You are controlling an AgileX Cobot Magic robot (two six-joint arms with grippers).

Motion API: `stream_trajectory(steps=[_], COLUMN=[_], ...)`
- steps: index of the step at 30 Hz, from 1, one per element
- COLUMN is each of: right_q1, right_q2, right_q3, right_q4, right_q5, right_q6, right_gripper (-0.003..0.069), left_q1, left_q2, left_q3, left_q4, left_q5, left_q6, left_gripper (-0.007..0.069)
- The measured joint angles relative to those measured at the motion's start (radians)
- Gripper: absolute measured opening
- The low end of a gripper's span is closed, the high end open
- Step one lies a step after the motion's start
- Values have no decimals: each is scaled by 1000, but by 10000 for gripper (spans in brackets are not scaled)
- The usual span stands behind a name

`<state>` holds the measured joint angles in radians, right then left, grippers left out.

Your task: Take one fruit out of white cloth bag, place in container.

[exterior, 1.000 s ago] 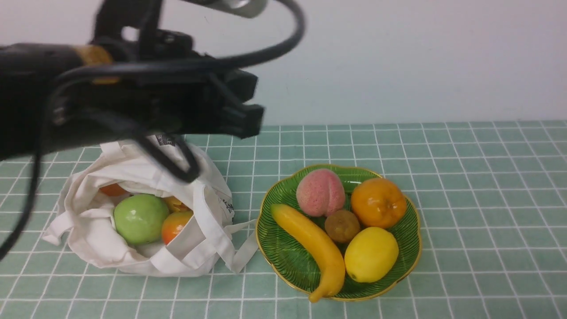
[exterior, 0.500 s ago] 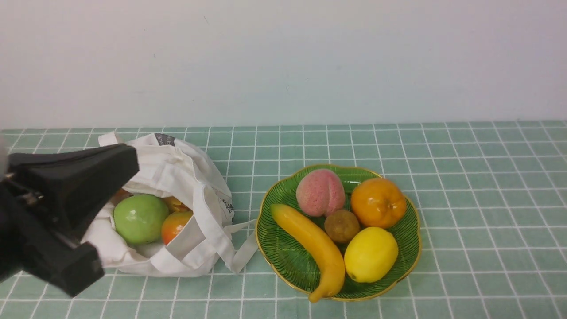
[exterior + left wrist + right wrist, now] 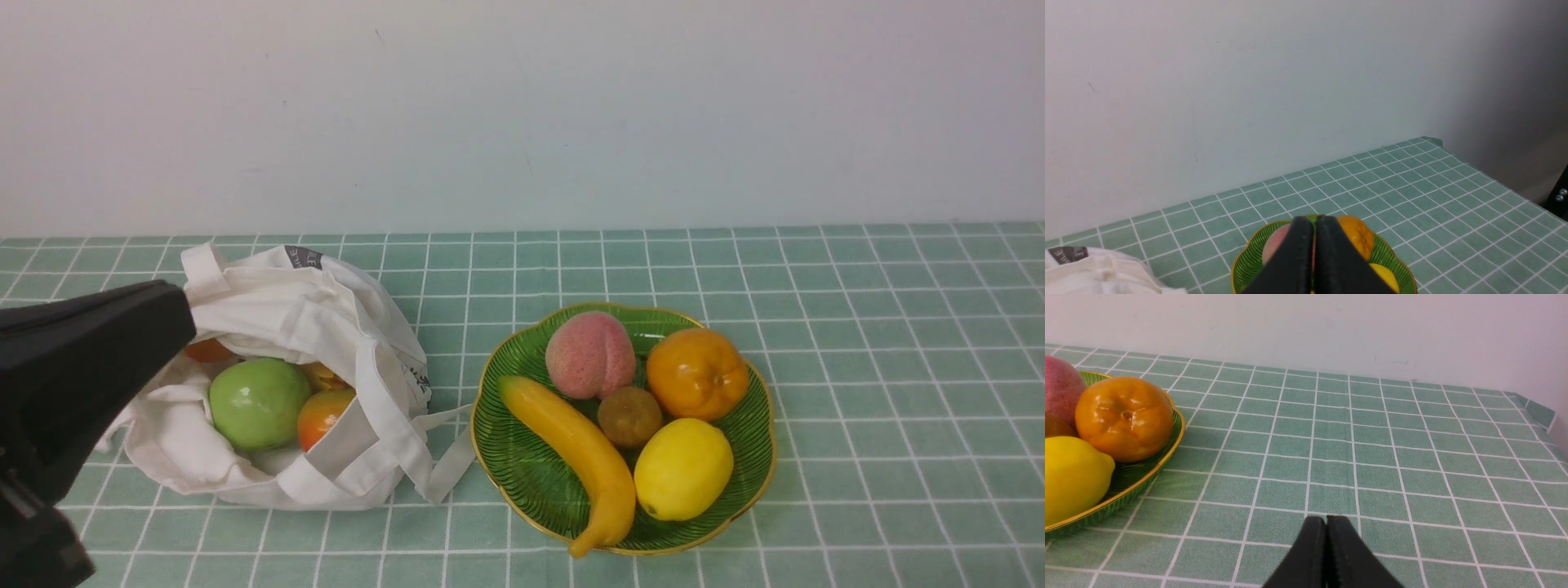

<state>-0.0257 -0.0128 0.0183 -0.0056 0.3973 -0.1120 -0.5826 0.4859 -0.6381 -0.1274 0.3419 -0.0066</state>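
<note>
The white cloth bag (image 3: 326,318) lies open on the left of the checked cloth, its labelled edge also showing in the left wrist view (image 3: 1094,269). The small brownish fruit (image 3: 629,416) rests in the middle of the green, gold-rimmed container (image 3: 755,482), among other fruit. My left gripper (image 3: 180,314) is shut and empty, at the left edge, overlapping the bag's left side in the front view. In its wrist view the shut gripper (image 3: 1314,222) hides the middle of the container (image 3: 1249,261). My right gripper (image 3: 1326,520) is shut on nothing, low over the cloth, to the right of the container (image 3: 1139,473).
A green apple (image 3: 259,403) and an orange-red fruit (image 3: 322,416) lie inside the bag. A banana (image 3: 580,457), peach (image 3: 589,354), orange (image 3: 696,373) and lemon (image 3: 684,467) share the dish. A wall stands behind; the table's corner (image 3: 1535,408) lies far right.
My left arm has pulled back to the left edge of the front view. The bag and the fruit have not moved.
</note>
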Motion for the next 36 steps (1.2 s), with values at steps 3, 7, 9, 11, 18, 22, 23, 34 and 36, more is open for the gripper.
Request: stream_trajectory(steps=[3,7,9,11,18,22,23,34,36], right_q1=[0,0,0,0,0,0,0,0,0], right_q2=[0,0,0,0,0,0,0,0,0], right_q3=[0,0,0,0,0,0,0,0,0], right_q4=[0,0,0,0,0,0,0,-1,-1], right_q5=[0,0,0,0,0,0,0,0,0], right_q6=[0,0,0,0,0,0,0,0,0], right_gripper=[-15,-15,-15,-15,-15,-15,-15,-15,-15], left_q1=[0,0,7,51,308,462,491,523,526], left_q2=[-53,-140,-180,-249,-419,-492,-495,-497,-497], left_q3=[0,8,30,99,363,556,602,663,663], left_q4=[22,62,90,127,139,156,158,164,164], left_q5=[62,163,175,171,136,127,126,42,42], left_q6=[-1,-1,-2,-7,-8,-8,-8,-8,-8], left_gripper=[-8,-8,-8,-8,-8,-8,-8,-8,-8])
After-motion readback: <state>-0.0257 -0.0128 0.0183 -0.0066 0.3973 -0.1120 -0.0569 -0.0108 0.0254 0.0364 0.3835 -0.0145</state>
